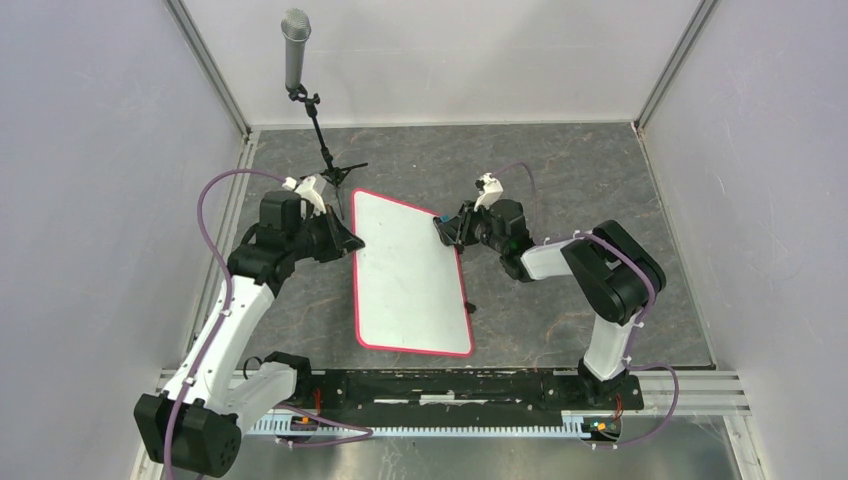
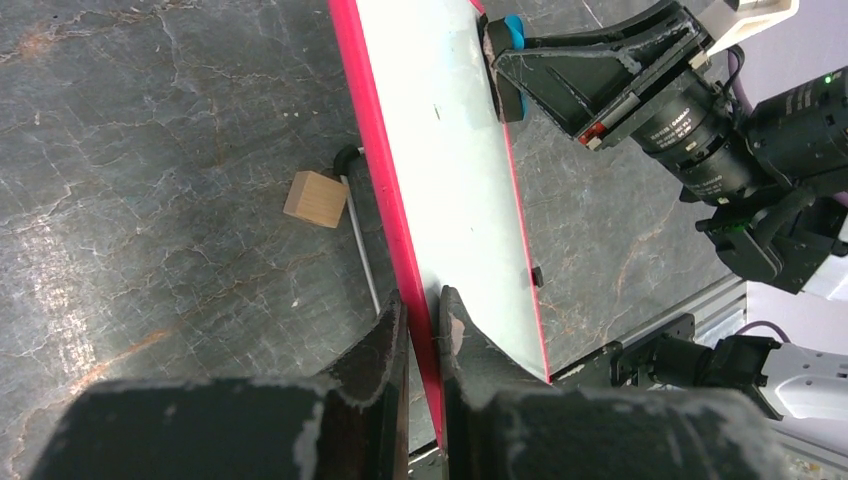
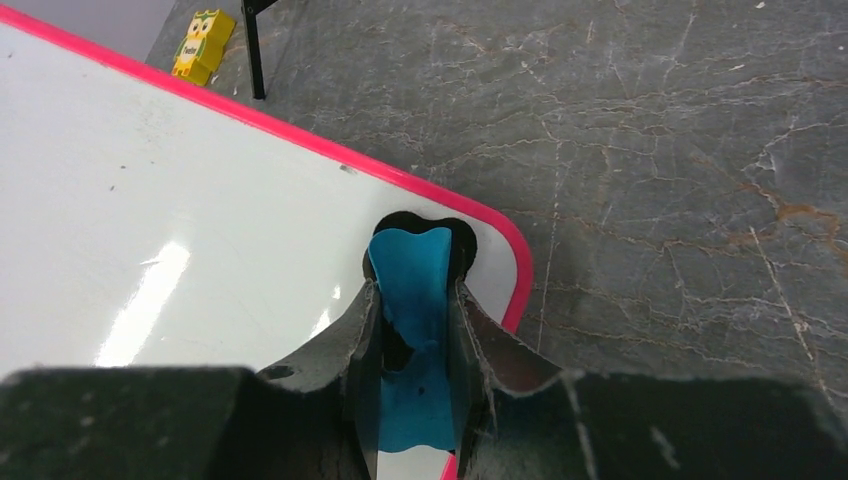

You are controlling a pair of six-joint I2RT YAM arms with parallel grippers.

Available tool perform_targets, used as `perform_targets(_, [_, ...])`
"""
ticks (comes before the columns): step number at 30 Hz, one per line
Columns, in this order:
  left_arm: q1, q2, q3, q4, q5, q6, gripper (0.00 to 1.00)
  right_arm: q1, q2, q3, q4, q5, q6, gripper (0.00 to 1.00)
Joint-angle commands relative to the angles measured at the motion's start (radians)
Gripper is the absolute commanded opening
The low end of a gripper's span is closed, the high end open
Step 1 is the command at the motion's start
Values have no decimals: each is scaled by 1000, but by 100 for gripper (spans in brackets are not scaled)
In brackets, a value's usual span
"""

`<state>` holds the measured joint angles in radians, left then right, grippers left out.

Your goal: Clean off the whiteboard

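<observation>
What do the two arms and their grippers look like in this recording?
Both the left arm and the right arm have white links between bulky black joint housings. A thin purple cable loops along each. The left gripper and right gripper have black, tapered fingers with scuffed, whitish edges, and a small white bracket sits above each wrist.

A dark grey, stone-veined table point(image 1: 580, 170) is carrying the whiteboard point(image 1: 410, 280) near its middle. A microphone stand point(image 1: 322, 140) is standing just beyond the board's far-left corner, and a yellow owl-printed block point(image 3: 203, 44) is lying beside one of its legs. A wooden cube point(image 2: 315, 199) is sitting just off the board's left rim, and a small black piece point(image 1: 470, 305) is lying just off the right.
</observation>
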<state>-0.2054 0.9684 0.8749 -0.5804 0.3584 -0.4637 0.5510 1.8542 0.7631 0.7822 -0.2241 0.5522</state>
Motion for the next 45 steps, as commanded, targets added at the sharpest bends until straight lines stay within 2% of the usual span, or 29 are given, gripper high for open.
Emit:
perform_targets(1, [-6, -6, -27, -20, -3, 80, 2, 111, -54, -35, -13, -32, -31, 23])
perform_targets(7, [-10, -1, -23, -19, 2, 67, 2, 320, -47, 175, -29, -72, -81, 22])
perform_targets(11, [-14, -20, -30, -11, -4, 46, 2, 375, -41, 187, 60, -74, -17, 22])
perform_targets(16, [-17, -14, -40, -5, -3, 40, 2, 306, 26, 182, 86, -106, 12, 22])
perform_targets(18, [-17, -10, -36, -4, -4, 42, 2, 243, 16, 107, 109, -87, 64, 22])
perform_targets(21, [-17, -11, -30, -5, -3, 42, 2, 149, -4, -11, 53, -40, 72, 22])
perform_targets(25, [-17, -24, -40, -5, 1, 33, 2, 43, 36, -39, 17, -153, 43, 22])
perform_targets(27, [-17, -36, -52, -5, -8, 24, 2, 44, 24, -21, -25, -161, 8, 22])
perform_targets(31, [-17, -49, -71, -6, -12, 8, 2, 145, -35, 26, -122, -70, -78, 21])
perform_targets(36, [-17, -59, -65, -13, -42, -13, 2, 327, -137, 78, -243, 36, -185, 22])
perform_targets(40, [-17, -60, -50, -19, -54, -17, 2, 423, -241, 32, -223, 36, -245, 22])
perform_targets(45, [-19, -63, -34, -29, -73, -24, 2, 525, -248, 67, -188, -21, -273, 22])
